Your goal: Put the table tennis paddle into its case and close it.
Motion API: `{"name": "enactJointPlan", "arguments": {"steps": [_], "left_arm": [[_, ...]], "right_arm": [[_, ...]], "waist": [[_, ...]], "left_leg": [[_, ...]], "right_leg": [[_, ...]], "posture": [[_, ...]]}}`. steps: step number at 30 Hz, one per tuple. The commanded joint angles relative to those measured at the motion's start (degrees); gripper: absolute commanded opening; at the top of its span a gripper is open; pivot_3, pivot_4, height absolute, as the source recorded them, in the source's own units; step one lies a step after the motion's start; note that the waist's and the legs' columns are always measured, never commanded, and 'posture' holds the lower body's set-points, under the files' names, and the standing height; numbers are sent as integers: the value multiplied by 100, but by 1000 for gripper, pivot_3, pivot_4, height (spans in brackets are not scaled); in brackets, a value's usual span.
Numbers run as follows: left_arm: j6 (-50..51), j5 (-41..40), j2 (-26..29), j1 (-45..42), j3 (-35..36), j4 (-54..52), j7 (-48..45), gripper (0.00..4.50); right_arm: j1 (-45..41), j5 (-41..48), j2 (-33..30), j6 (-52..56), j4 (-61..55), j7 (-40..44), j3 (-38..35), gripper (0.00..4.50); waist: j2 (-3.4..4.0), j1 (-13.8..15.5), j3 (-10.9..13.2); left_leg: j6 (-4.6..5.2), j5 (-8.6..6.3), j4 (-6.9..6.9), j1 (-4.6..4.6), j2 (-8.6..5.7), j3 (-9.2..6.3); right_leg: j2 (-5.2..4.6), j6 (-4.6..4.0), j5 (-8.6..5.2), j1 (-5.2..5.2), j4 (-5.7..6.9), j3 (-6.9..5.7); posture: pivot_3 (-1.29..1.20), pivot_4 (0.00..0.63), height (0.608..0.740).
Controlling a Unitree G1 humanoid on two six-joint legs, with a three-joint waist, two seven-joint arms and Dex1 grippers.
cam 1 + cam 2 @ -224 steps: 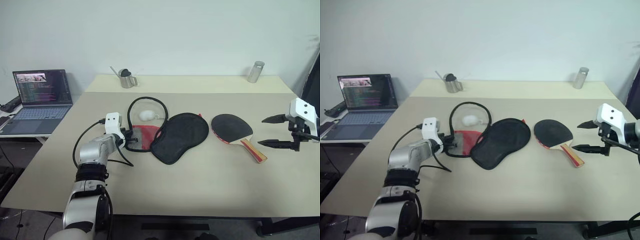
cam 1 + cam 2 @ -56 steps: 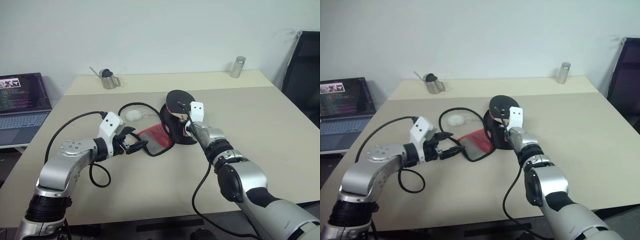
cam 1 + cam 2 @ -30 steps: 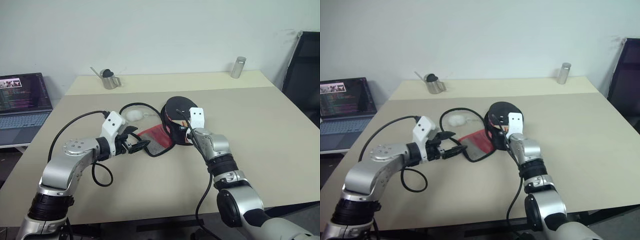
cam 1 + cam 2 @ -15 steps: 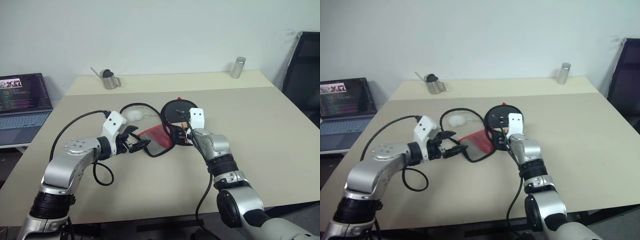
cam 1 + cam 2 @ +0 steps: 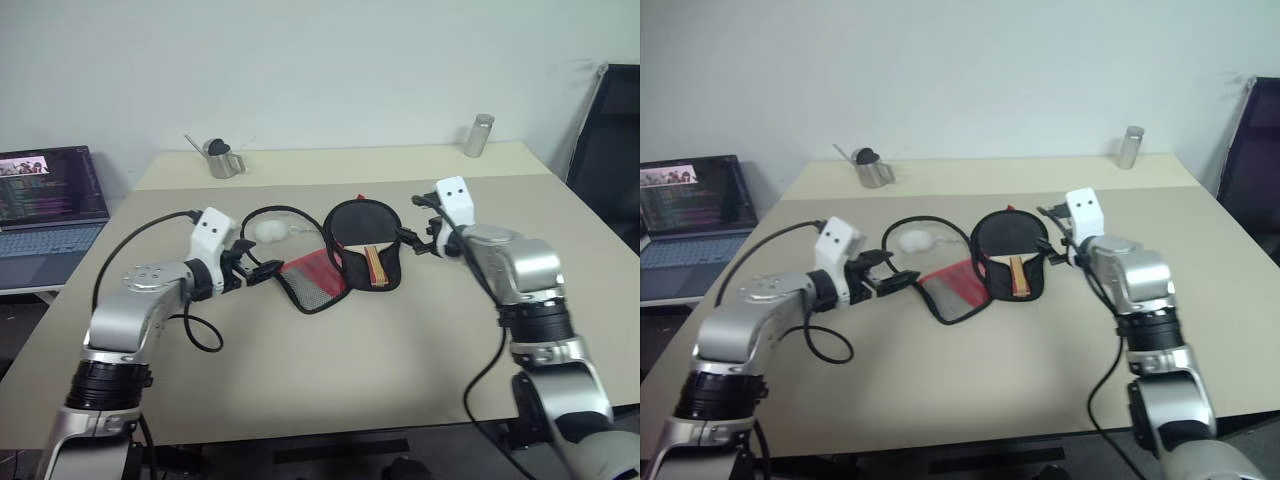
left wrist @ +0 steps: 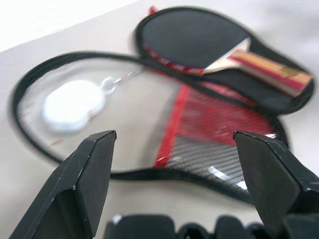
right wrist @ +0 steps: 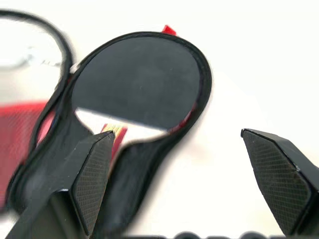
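The table tennis paddle [image 5: 360, 224] lies flat in the open black half of the case [image 5: 388, 283], black face up, its striped handle [image 5: 375, 264] pointing toward me. The case's red and mesh flap [image 5: 312, 281] is spread open on the table to the left. My right gripper [image 5: 412, 238] hovers just right of the paddle, open and empty; the right wrist view has the paddle face [image 7: 137, 82] beyond its spread fingertips [image 7: 102, 144]. My left gripper [image 5: 262, 270] is open a little left of the flap, holding nothing, and faces the flap [image 6: 219, 134] in the left wrist view.
A black-edged loop with a white oval tag [image 5: 268, 229] lies behind the flap. A metal pitcher [image 5: 222, 160] and a metal can [image 5: 480, 135] stand at the table's far edge. An open laptop [image 5: 50, 200] sits off to the left, a black chair [image 5: 605, 150] to the right.
My right gripper opened, let the paddle go and drew back to the right and up. The paddle now lies flat in the case. My left gripper shifted slightly left, away from the flap.
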Motion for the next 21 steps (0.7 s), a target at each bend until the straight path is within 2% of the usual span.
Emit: {"name": "enactJointPlan", "arguments": {"steps": [1, 4, 7, 9, 12, 20, 21], "left_arm": [[18, 232, 197, -11, 251, 370, 228, 4118], [96, 343, 203, -116, 214, 673, 348, 4118], [45, 578, 232, -208, -20, 952, 329, 4118], [-37, 792, 182, -320, -179, 1243, 407, 4118], [-131, 1028, -2, -489, -422, 1530, 490, 3196], [-165, 1241, -703, -774, -584, 1753, 786, 251], [-151, 1256, -776, -800, -593, 1763, 815, 66]], "right_arm": [[220, 334, -679, -681, -662, 1509, 310, 4464], [324, 306, -1018, -1207, -738, 2062, 395, 4464], [553, 498, -1295, -1953, -916, 2834, 213, 4464], [622, 561, -1380, -2179, -886, 3056, 135, 4464], [676, 707, -1403, -2335, -927, 3261, 20, 4500], [811, 922, -1425, -2328, -1262, 3336, -134, 4500], [826, 930, -1431, -2314, -1301, 3326, -130, 4500]], "waist": [[0, 12, 0], [-2, 55, 1], [-2, 144, 1], [-4, 187, 1], [-5, 246, 0], [-8, 296, 1], [-8, 293, 1]], "left_leg": [[0, 0, 0, 0, -1, 0], [2, 0, 6, 0, -5, 0], [1, 0, 7, 0, -4, -3], [1, 1, 7, -2, -4, -7], [0, 1, 9, -2, -8, -5], [0, 1, 13, -11, -9, -11], [0, 1, 13, -11, -9, -11]], "right_leg": [[0, 0, 0, 0, -1, -1], [-1, 1, 0, 3, 2, -8], [-2, 1, 0, 2, 4, -8], [-2, 1, 0, 3, 2, -9], [-5, 1, 0, 4, 0, -10], [-9, 0, 0, 4, -4, -11], [-9, 0, 0, 4, -4, -11]], "posture": [[0, 150, 740], [0, 150, 740], [0, 150, 740], [0, 150, 740], [0, 150, 740], [0, 150, 740], [0, 150, 740]]}}
